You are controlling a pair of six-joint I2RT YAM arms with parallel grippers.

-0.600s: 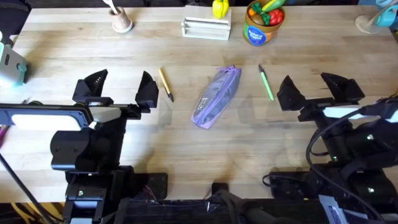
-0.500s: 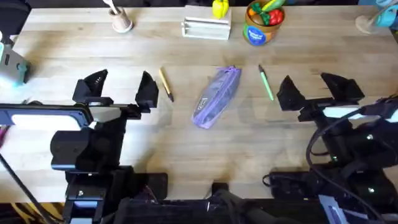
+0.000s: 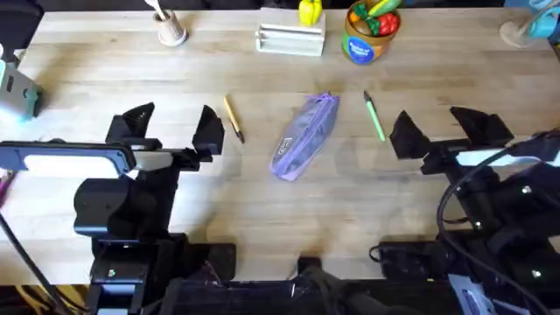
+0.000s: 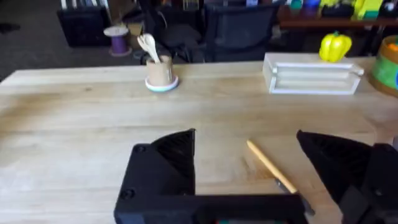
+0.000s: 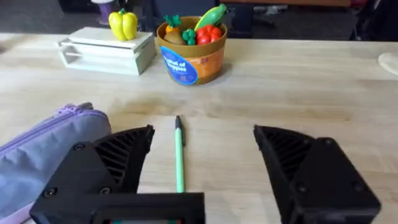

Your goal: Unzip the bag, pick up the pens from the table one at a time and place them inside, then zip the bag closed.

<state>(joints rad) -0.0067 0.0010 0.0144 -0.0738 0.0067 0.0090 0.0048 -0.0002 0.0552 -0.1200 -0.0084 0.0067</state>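
Low over table [image 3: 262, 201], left claw [image 3: 171, 129] and right claw [image 3: 448, 129] (both spread), flanking bag [image 3: 303, 137].

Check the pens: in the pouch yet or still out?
Both out. The yellow-tan pen lies on the table left of the purple pouch; the green pen lies to its right. Neither gripper holds one.

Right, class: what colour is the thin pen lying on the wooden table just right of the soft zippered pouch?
Light green pen with a dark tip; right wrist view shows it best.
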